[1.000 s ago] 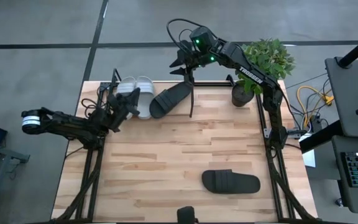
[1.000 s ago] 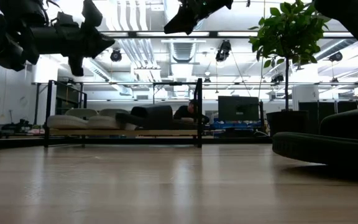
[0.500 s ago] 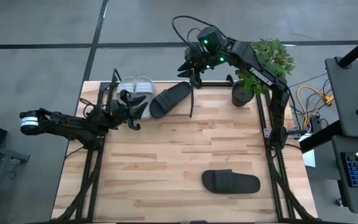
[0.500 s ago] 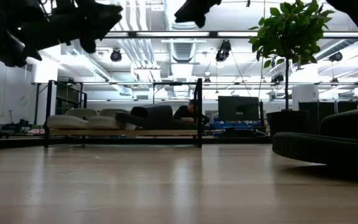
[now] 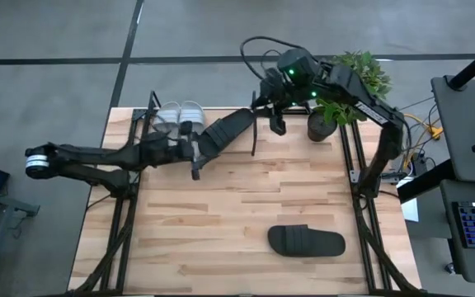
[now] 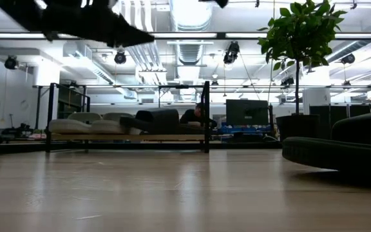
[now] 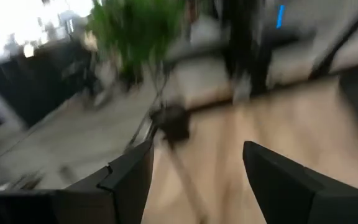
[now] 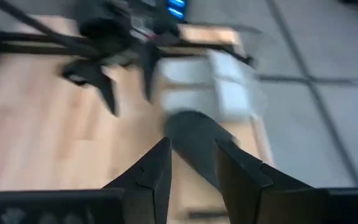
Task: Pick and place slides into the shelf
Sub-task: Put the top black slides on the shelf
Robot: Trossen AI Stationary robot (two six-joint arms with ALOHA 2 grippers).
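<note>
We are reaching our left arm in from the table's left edge, and our left gripper [image 5: 195, 157] is hovering just in front of the shelf [image 5: 254, 132], its fingers [image 7: 129, 180] spread wide with nothing between them, probably because it is free to take another sandal. Just behind it, the light grey-white pair of slides [image 5: 180, 115] is sitting side by side at the shelf's left end, so that half of the job looks done. Next to the pair, one black slide [image 5: 225, 130] is lying slanted across the shelf, its toe end jutting out over the table; we judge it is not seated squarely and needs straightening. Farther right, our right gripper [image 5: 275, 107] is hanging over the shelf's right end beside the potted plant [image 5: 349, 82], aimed back along that slanted slide; its fingers [image 8: 154, 171] are standing partly apart, pinching nothing, perhaps readying to nudge the sandal. Well apart from all this, the second black slide [image 5: 307, 241] is lying flat near the table's front edge, right of centre, waiting to be fetched.
</note>
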